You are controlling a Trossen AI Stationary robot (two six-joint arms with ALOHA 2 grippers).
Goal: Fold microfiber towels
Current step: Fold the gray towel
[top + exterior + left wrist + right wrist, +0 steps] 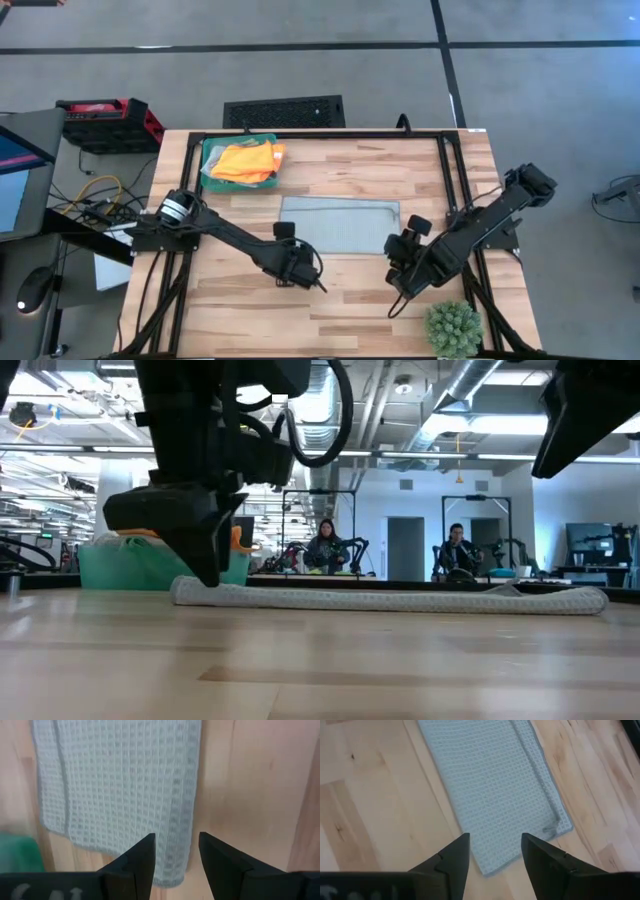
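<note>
1. Grey towel [338, 224] lies flat mid-table as a long narrow strip. It looks folded once lengthwise: the low view shows a thick doubled edge, and a hem runs along one long side in the right wrist view.
2. Left gripper [297, 270] hangs just off the towel's near-left corner, low to the table, jaws apart and holding nothing. Its wrist view shows that corner right ahead of the fingertips.
3. Right gripper [404, 258] sits just off the towel's near-right corner, higher up, jaws apart and empty. The corner lies between its fingers in its wrist view.
4. Green tray [211, 160] stands beyond the towel's far-left corner. An orange towel [248, 161] is bunched in it; it doesn't look neatly folded.
5. A bit of green shows beside the orange; can't tell whether it's cloth or tray. No second grey towel is visible.
6. Plant ball [453, 328] sits near the table's front edge, right of the towel, clear of the work.
7. Judgement: early to mid task. The grey towel is part-folded and needs a crosswise fold. The tray's contents are still to do.
</note>
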